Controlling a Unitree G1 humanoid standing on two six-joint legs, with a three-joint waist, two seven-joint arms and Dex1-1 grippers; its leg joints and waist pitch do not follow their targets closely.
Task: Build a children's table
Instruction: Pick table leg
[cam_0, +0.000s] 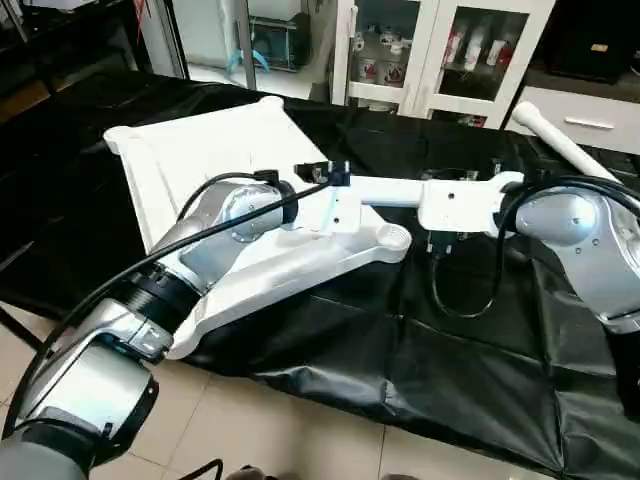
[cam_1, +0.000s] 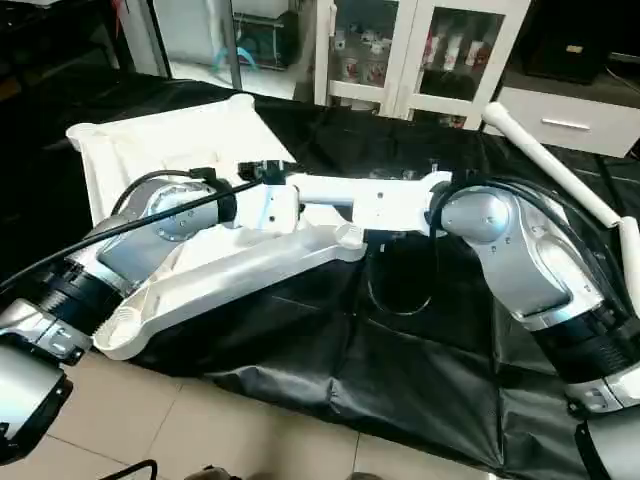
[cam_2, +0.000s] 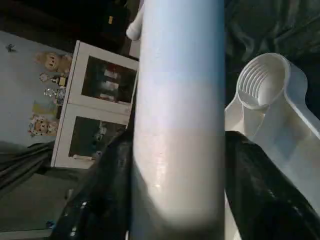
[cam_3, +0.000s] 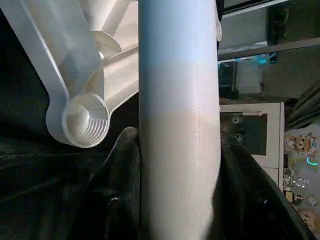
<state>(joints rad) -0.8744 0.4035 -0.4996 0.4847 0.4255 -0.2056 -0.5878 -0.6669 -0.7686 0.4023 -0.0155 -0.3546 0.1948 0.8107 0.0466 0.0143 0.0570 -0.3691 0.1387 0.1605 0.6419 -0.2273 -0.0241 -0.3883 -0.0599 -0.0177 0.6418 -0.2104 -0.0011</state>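
Observation:
The white tabletop (cam_0: 190, 150) lies underside up on the black-covered work table, and its near corner socket (cam_0: 395, 238) faces up. Just above that socket, a white tube leg (cam_0: 390, 190) hangs level between my two arms. My left gripper (cam_0: 335, 200) is shut on the leg's left end. My right gripper (cam_0: 455, 205) is shut on it further right. In the left wrist view the leg (cam_2: 177, 125) sits between black fingers (cam_2: 107, 195), with the threaded socket (cam_2: 262, 82) beside it. The right wrist view shows the same leg (cam_3: 177, 125) and socket (cam_3: 85, 120).
A second white leg (cam_0: 565, 140) lies slanted at the back right of the black cover (cam_0: 470, 360). A black cable (cam_0: 465, 300) loops down under my right wrist. White glass-door cabinets (cam_0: 440, 50) stand behind the table. Tiled floor (cam_0: 260, 430) lies in front.

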